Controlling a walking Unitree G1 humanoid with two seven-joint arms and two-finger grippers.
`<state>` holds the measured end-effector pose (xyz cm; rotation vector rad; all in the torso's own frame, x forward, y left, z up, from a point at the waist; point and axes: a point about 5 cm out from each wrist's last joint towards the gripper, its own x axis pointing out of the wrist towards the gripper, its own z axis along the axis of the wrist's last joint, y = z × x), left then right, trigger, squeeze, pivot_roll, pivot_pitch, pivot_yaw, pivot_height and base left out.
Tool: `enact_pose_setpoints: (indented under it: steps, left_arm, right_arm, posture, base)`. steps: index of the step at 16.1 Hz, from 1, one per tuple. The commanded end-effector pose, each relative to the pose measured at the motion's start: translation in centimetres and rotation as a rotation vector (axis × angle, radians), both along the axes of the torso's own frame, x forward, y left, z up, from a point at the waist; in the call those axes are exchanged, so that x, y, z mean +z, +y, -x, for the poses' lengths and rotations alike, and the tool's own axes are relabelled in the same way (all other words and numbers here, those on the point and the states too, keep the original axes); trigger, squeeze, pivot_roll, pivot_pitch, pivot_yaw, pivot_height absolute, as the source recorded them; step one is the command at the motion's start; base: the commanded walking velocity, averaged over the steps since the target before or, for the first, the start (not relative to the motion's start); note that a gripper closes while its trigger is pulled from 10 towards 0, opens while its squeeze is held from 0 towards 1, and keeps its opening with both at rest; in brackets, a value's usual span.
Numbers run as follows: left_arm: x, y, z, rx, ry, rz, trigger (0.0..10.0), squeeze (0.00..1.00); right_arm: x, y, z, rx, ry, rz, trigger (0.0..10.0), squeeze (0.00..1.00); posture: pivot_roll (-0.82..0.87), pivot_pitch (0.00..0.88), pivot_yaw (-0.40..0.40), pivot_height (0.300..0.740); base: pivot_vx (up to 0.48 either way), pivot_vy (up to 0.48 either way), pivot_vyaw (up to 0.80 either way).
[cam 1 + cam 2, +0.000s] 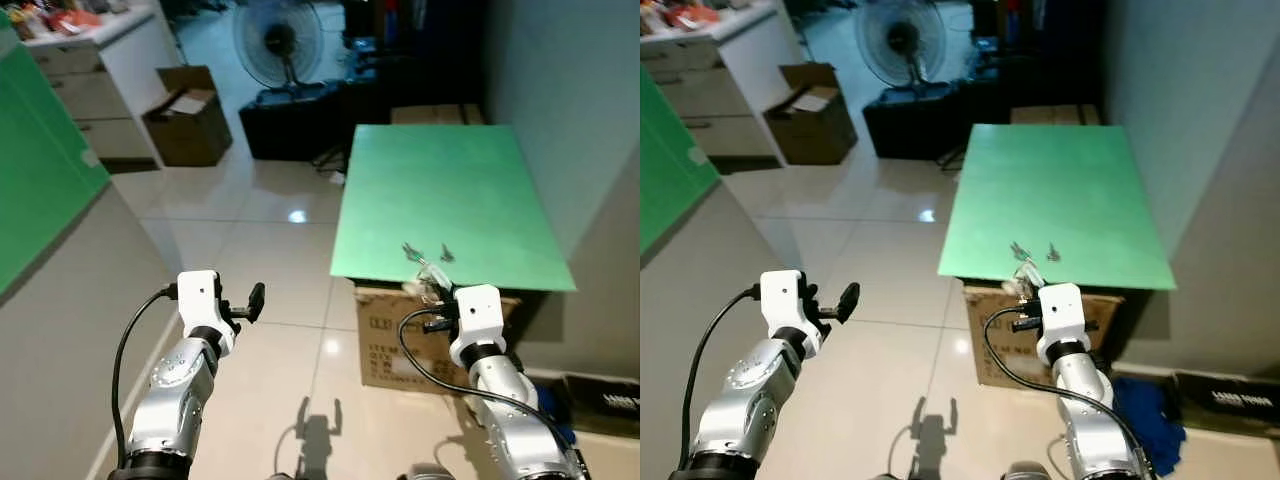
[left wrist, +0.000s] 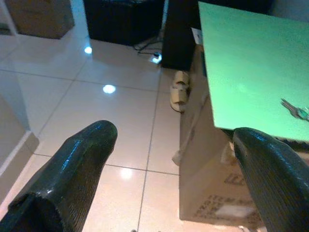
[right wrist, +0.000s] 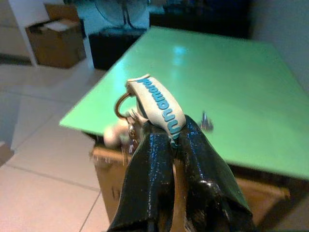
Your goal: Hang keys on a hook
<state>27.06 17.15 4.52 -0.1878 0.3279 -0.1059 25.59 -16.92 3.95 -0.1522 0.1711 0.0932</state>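
Over the green table's [image 1: 470, 170] 6 o'clock edge: right gripper [image 3: 175, 140] pinches keys [image 3: 126, 129] by white blue-lettered strap | key blades blurred | left gripper [image 2: 169, 159] spread, empty

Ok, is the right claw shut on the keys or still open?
Shut on them. In the right wrist view the right claw has both fingers pressed against the keys' white strap.

Both eye views look forward and down from the head over the tiled floor [image 1: 270, 230] (the same scene, slightly offset), sharing the green table [image 1: 1055, 195]. The left wrist view looks along the left gripper [image 2: 169, 179] at that table's near edge. The right wrist view sits close behind the right gripper [image 3: 171, 145], facing across the tabletop.
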Motion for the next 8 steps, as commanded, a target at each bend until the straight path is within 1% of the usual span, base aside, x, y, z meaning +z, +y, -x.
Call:
enact_pose_setpoints:
  steps: [1, 2, 3, 5, 6, 8]
  left_arm:
    - [0.3, 0.4, -0.4, 0.013, -0.003, -0.028, 10.0, 0.0]
    - [0.3, 0.2, -0.7, 0.01, -0.002, -0.032, 10.0, 0.0]
    - [0.3, 0.0, -0.9, 0.007, -0.001, -0.035, 10.0, 0.0]
    - [0.3, -0.2, -1.1, 0.004, 0.004, -0.042, 10.0, 0.0]
    - [0.1, -0.3, -1.1, 0.001, 0.012, -0.05, 10.0, 0.0]
    - [-0.2, -0.5, -1.0, 0.003, 0.02, -0.051, 10.0, 0.0]
  right_arm:
    - [0.0, 0.2, -0.4, -0.018, 0.004, -0.015, 0.0, 0.0]
    - [-0.1, -0.2, -0.7, -0.053, 0.013, 0.003, 0.0, 0.0]
    - [-0.2, -0.4, -0.8, -0.07, 0.018, -0.001, 0.0, 0.0]
    - [-0.2, -0.3, -1.0, -0.058, 0.029, 0.029, 0.0, 0.0]
    - [-0.7, -0.3, -1.0, -0.058, 0.06, 0.018, 0.0, 0.0]
    - [-1.2, -0.2, -0.7, -0.052, 0.08, 0.008, 0.0, 0.0]
  posture:
    - [-0.21, 0.0, 0.156, 0.74]
    - [-0.21, 0.0, 0.157, 0.74]
    - [-0.22, 0.0, 0.157, 0.74]
    - [-0.22, 0.0, 0.158, 0.74]
    - [-0.22, 0.0, 0.155, 0.74]
    - [-0.21, 0.0, 0.145, 0.74]
  base:
    - [0.0, 0.0, 0.0]
    - [0.0, 0.0, 0.0]
    - [0.0, 0.0, 0.8]
    - [0.0, 0.0, 0.79]
    - [0.0, 0.0, 0.77]
    - [0.0, 0.0, 0.77]
